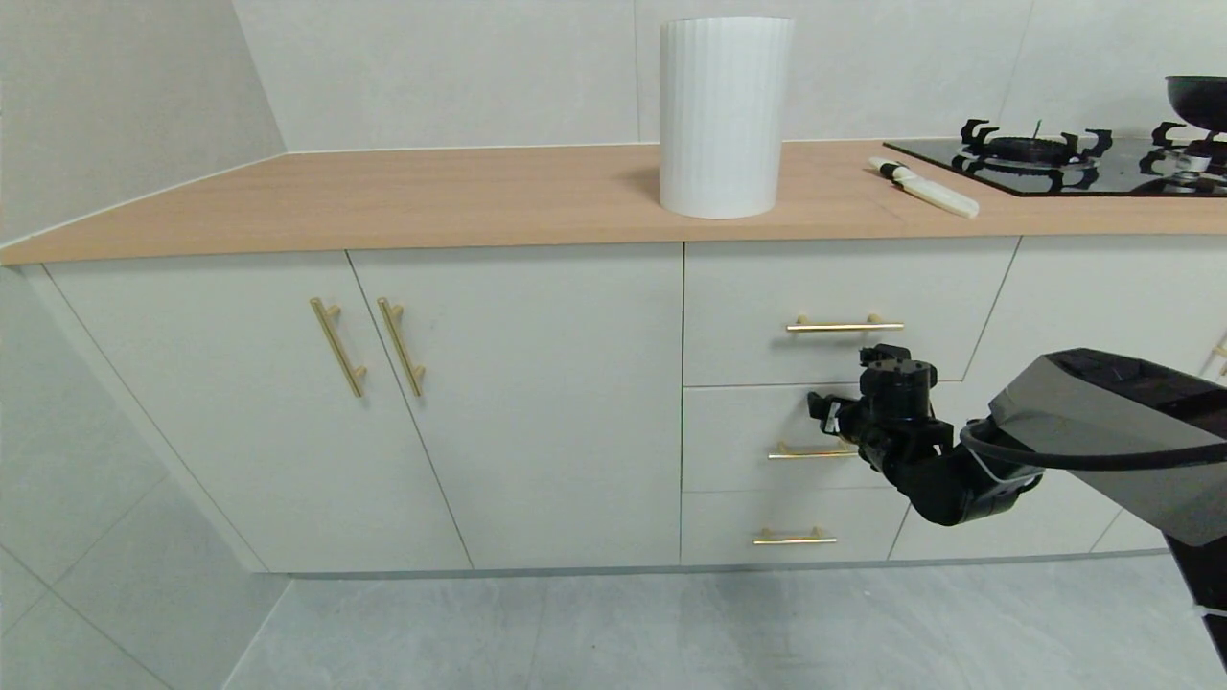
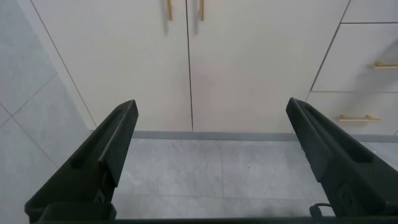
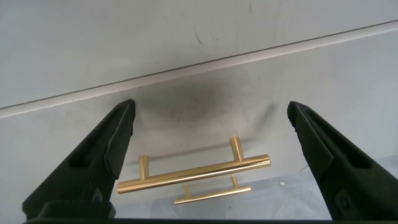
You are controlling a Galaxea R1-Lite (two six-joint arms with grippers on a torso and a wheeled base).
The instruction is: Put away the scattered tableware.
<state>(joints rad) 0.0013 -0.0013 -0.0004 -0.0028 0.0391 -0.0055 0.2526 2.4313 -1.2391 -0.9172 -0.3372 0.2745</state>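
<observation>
A white-handled knife [image 1: 925, 189] lies on the wooden counter [image 1: 431, 196], just left of the hob. A tall white ribbed holder [image 1: 724, 115] stands upright mid-counter. My right gripper [image 1: 836, 422] hangs open in front of the drawer stack, close to the middle drawer's gold handle [image 1: 810, 452]. In the right wrist view that handle [image 3: 194, 175] lies between the spread fingers of the right gripper [image 3: 210, 112], with nothing held. My left gripper [image 2: 211, 106] is open and empty, low above the floor, facing the double cabinet doors [image 2: 189, 62].
A black gas hob [image 1: 1054, 163] with a dark pan [image 1: 1198, 101] sits at the counter's right end. The top drawer handle [image 1: 844, 326] and bottom drawer handle [image 1: 794, 539] are above and below the gripper. All drawers and doors are closed. Grey tiled floor [image 1: 575, 632] lies open in front.
</observation>
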